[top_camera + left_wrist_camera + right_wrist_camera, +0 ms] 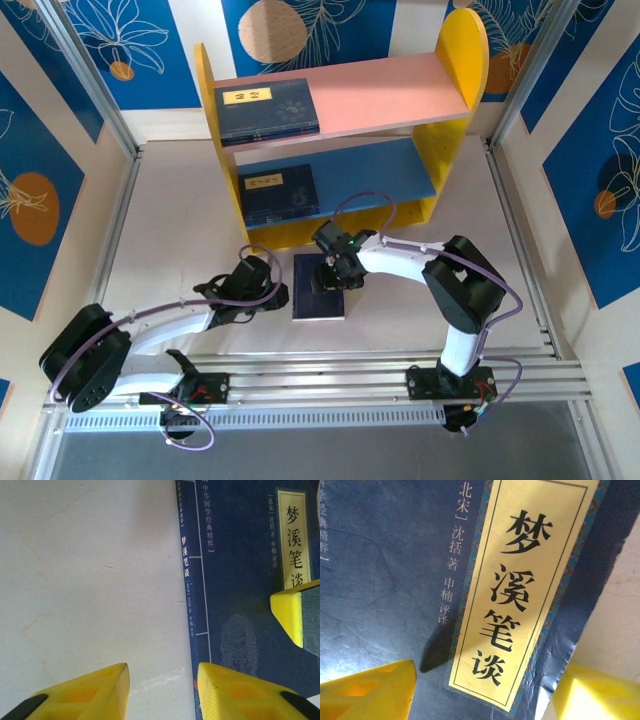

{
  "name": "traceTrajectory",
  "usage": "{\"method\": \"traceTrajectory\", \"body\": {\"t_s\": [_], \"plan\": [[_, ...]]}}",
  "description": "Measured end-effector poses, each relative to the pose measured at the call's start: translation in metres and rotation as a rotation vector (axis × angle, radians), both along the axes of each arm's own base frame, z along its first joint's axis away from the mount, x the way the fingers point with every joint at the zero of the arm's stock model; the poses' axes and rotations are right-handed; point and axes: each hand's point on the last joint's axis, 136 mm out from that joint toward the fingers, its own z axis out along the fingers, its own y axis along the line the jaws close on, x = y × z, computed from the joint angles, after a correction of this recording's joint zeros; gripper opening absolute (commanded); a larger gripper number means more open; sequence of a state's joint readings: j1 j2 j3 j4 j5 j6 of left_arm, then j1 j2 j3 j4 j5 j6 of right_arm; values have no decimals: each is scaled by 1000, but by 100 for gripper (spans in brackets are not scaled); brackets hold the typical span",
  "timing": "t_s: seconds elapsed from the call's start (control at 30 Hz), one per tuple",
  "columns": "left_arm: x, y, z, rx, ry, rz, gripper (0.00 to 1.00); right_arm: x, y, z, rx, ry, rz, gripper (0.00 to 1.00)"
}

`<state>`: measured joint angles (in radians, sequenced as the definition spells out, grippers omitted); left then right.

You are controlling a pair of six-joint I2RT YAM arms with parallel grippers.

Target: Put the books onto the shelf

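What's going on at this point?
The shelf already holds a book on the pink board and a book on the blue board. A third book lies flat on the table in front. Both grippers are partly open at it: the left gripper by its spine, the right gripper over its label. It isn't lifted yet.

table point(180, 220): white, mid-frame | standing on it: shelf point(465, 60), upper centre; flat book point(312, 300), centre | pink board point(390, 95): upper book point(267, 110), left end | blue board point(380, 175): lower book point(279, 193), left end
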<state>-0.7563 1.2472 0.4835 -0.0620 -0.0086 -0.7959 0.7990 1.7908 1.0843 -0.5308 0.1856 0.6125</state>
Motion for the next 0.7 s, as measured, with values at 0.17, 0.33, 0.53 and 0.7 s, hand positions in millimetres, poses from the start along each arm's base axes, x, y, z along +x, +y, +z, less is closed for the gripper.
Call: {"method": "traceTrajectory", "body": {"t_s": [0.17, 0.33, 0.53, 0.7], "plan": [[-1, -1, -5, 10, 11, -3, 40, -1, 0, -2, -15, -20, -3, 70], [-1, -3, -9, 12, 14, -9, 40, -2, 2, -3, -21, -34, -8, 69], [-1, -5, -12, 17, 19, -14, 40, -2, 3, -3, -25, -40, -9, 67], [-1, -5, -13, 17, 25, -9, 40, -3, 8, -2, -23, -50, 0, 66]]}}
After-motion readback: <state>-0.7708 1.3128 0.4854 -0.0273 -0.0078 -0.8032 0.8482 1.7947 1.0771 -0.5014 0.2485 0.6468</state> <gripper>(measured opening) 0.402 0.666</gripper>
